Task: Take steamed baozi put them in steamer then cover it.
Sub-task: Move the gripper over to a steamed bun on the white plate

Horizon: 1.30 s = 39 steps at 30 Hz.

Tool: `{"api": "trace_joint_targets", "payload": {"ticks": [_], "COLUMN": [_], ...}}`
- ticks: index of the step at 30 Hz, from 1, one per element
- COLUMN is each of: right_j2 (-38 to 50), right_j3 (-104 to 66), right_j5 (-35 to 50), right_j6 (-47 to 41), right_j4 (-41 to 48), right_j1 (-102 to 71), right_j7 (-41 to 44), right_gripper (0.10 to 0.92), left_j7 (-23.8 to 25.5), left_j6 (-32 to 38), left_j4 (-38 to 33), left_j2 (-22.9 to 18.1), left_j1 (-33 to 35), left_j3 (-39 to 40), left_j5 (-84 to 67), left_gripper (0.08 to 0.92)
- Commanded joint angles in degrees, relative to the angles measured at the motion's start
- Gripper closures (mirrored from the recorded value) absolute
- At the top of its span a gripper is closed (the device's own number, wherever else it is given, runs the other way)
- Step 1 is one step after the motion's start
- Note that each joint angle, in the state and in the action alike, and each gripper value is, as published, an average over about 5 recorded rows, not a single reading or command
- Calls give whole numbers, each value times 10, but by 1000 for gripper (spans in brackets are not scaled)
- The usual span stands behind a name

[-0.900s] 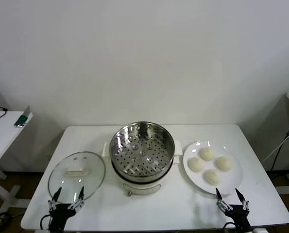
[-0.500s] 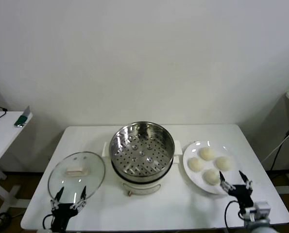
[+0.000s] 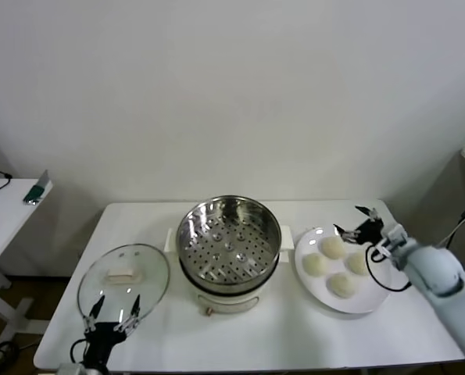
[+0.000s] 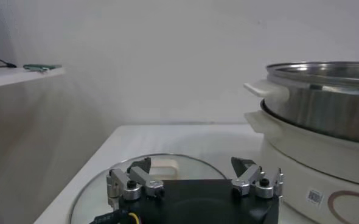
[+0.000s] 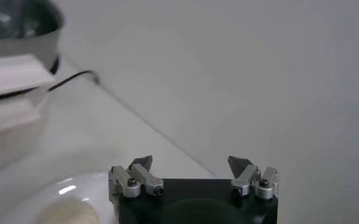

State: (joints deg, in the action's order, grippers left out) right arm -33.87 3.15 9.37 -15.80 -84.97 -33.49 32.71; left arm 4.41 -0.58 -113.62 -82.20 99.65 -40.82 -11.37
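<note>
Head view, change: right gripper (image 3: pixel 359 221) no longer at the table's near edge; now raised over the far right side of the plate (image 3: pixel 373 301), fingers spread apart, nothing between them.
Left gripper (image 3: pixel 112 307): parked at the near left edge by the cover's rim (barely shifted), fingers likewise apart and empty.
Steamed baozi (image 3: pixel 333 247): four on the white plate, right of the steamer; none lifted yet.
Steamer (image 3: pixel 228 238): centre of the white table (image 3: pixel 279 336), steel basket bare, perforated floor showing, small knob at the front of its white base.
Cover (image 3: pixel 123 280): flat on the table left of the steamer, cream handle up, off the pot.
Left wrist view: cover (image 4: pixel 161 167) just beyond the fingertips, steamer (image 4: pixel 316 100) close beside it.
Right wrist view: plate rim (image 5: pixel 39 198) and one bun below the gripper, steamer base (image 5: pixel 12 79) farther off.
Surroundings: side table (image 3: pixel 1 207) at far left with a small green object (unclear what).
</note>
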Motion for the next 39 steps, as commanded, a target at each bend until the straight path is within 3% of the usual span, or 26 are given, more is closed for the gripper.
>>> {"api": "trace_joint_targets", "payload": {"ticks": [1,6,11,24,39], "right_j2": [85,52,6,-157,-206], "right_j3": [422,595,667,614,534], "right_j5": [-108,-89,-51,-45,-94], "right_j6": [115,147,140,122,114], "right_j4": [149,181,206,364,441], "right_j1": [407,548,576,483,401], "right_j7": [292,340,350,332,312], "right_gripper": [203,203,203,203,203], "left_j7": [4,5,5,4,4], "left_j6": [-1,1,4,7,8], "left_j4": [0,0,1,0,6], "left_j2": [0,-2,-3,-6,-6], "left_j1": [-2,2,5,4,-1], "left_j3": [-1,-2,0,-3,-3], "left_j5": [0,3,5,2,1], "left_gripper": [177,177,177,177,177]}}
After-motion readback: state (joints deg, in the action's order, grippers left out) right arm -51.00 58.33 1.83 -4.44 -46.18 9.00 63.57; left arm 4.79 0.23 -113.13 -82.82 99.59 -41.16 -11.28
